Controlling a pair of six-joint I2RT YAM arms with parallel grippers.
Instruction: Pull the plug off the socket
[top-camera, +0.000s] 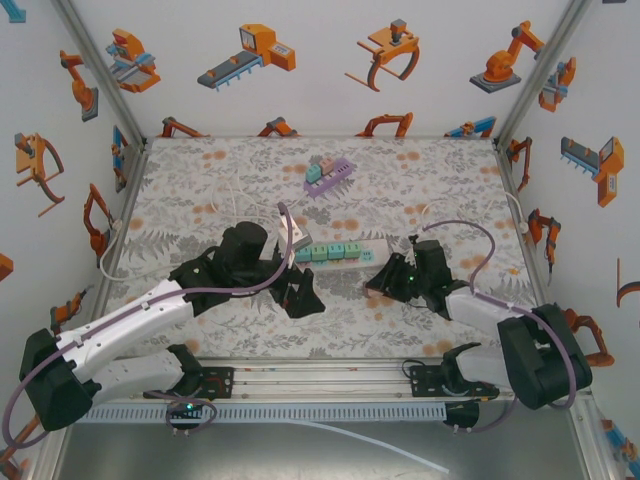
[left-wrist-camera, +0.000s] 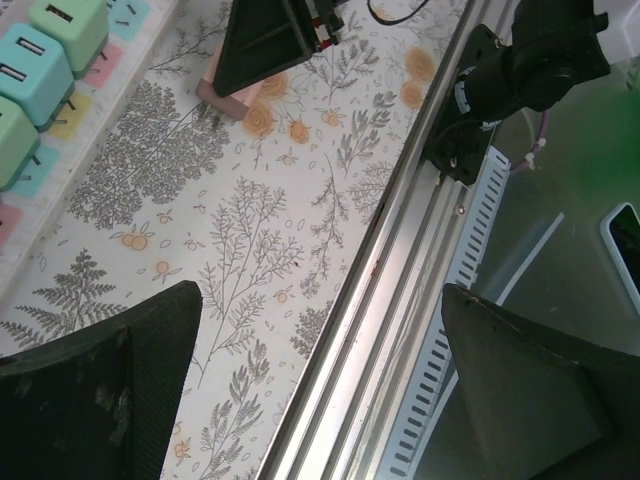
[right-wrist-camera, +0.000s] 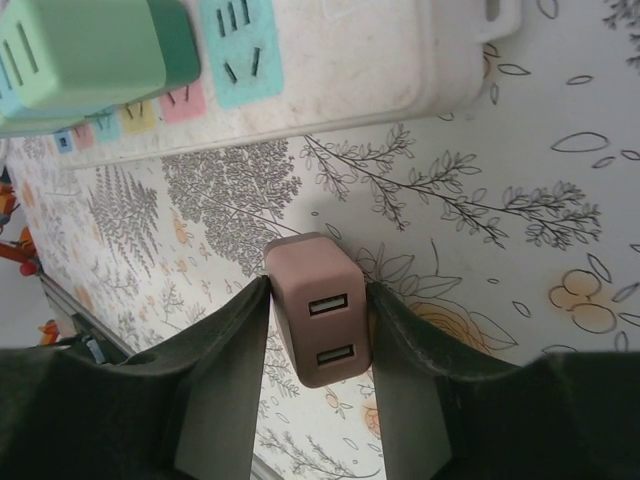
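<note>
The mauve two-port USB plug (right-wrist-camera: 315, 315) is out of the white power strip (right-wrist-camera: 350, 60) and sits just in front of it, low over the floral table. My right gripper (right-wrist-camera: 318, 290) is opening around it, one finger on each side. In the left wrist view the same plug (left-wrist-camera: 228, 95) peeks out beneath the right gripper's finger (left-wrist-camera: 265, 40). Several teal plugs (top-camera: 335, 251) remain in the strip (top-camera: 375, 247). My left gripper (left-wrist-camera: 320, 340) is open and empty high above the table, left of the right gripper (top-camera: 385, 278).
A purple strip (top-camera: 328, 178) with a teal plug lies at the back of the table. The aluminium front rail (left-wrist-camera: 400, 270) runs well in front of my left gripper. White cables (top-camera: 230, 195) trail across the back left and right.
</note>
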